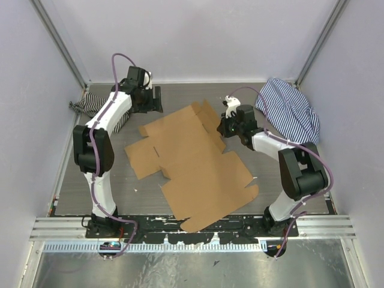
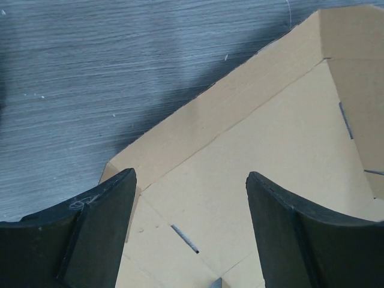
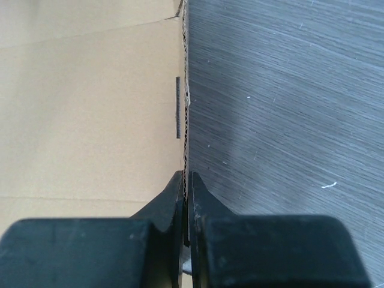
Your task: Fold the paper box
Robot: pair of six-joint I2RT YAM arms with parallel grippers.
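The paper box (image 1: pixel 195 162) is a brown cardboard die-cut sheet lying mostly flat in the middle of the table, with its far right flap raised. My right gripper (image 1: pixel 223 127) is shut on the edge of that raised flap; in the right wrist view its jaws (image 3: pixel 186 180) pinch the corrugated edge of the paper box (image 3: pixel 90 108). My left gripper (image 1: pixel 157 99) is open and empty, hovering above the sheet's far left corner. In the left wrist view its fingers (image 2: pixel 108 204) stand wide apart over the paper box (image 2: pixel 270 144).
A striped cloth (image 1: pixel 289 108) lies bunched at the far right, close behind my right arm. Another striped cloth (image 1: pixel 90 105) lies at the far left under my left arm. Grey walls enclose the dark table (image 1: pixel 282 180) on three sides.
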